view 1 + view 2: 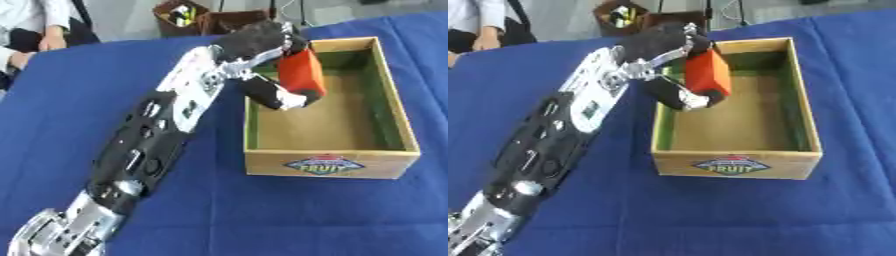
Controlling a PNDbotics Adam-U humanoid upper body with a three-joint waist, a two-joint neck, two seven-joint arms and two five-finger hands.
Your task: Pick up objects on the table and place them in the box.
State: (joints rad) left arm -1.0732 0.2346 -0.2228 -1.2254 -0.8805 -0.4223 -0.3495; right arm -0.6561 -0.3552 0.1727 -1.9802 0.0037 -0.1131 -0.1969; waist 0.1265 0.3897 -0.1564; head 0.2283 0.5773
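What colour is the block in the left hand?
Orange-red block, held by the left hand; clearest in the left eye view.

Stereo head pair, downward over box point(331, 165)

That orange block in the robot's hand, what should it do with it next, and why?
Probably open the fingers and let it drop. The left hand is curled round the orange block, and the block appears to hang over the wooden box, inside its left wall, with bare floor beneath. Lowering slightly first might soften the landing.
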